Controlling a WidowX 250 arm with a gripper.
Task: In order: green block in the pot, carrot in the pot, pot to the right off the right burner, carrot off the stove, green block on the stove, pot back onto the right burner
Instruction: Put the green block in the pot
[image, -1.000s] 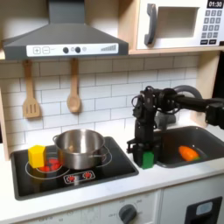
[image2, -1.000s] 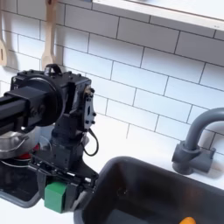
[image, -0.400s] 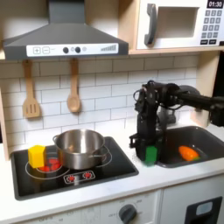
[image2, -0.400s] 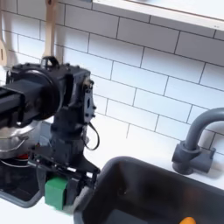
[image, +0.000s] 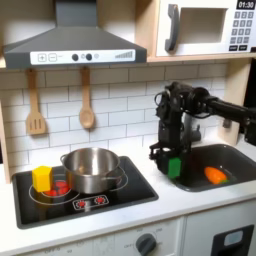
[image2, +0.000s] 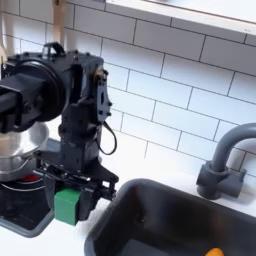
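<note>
Hand (image: 172, 165) of the black arm hangs between the stove (image: 140, 190) and the sink (image: 235, 158), with its fingers clamped on the green block (image: 173, 166). In the first exterior view the block is clear of the bench (image: 190, 202), held above the strip between cooktop and basin. In the second exterior view the hand (image2: 68, 204) shows at the lower left, the green block (image2: 67, 205) between the black fingers, just over the stove's (image2: 20, 205) edge and beside the sink (image2: 150, 215) rim.

Pot (image: 91, 169): stainless steel, upright, standing on the burner toward the first exterior view's right (image: 118, 180) of the cooktop. Its inside cannot be made out. In the second exterior view, part of the pot (image2: 18, 140) shows at the left edge behind the arm.

Carrot (image: 215, 175): orange, lying in the sink basin toward the first exterior view's right, well apart from the hand. In the second exterior view a sliver of the carrot (image2: 213, 252) shows at the bottom edge inside the basin.

Other items: a yellow block (image: 41, 178) lies on the burner toward the first exterior view's left, just beside the pot. A dark arched faucet (image2: 222, 160) stands behind the sink. Two wooden utensils (image: 84, 100) hang on the white tiled wall above the stove, below a grey range hood (image: 70, 45). A microwave (image: 205, 27) sits at upper right in the first exterior view.
</note>
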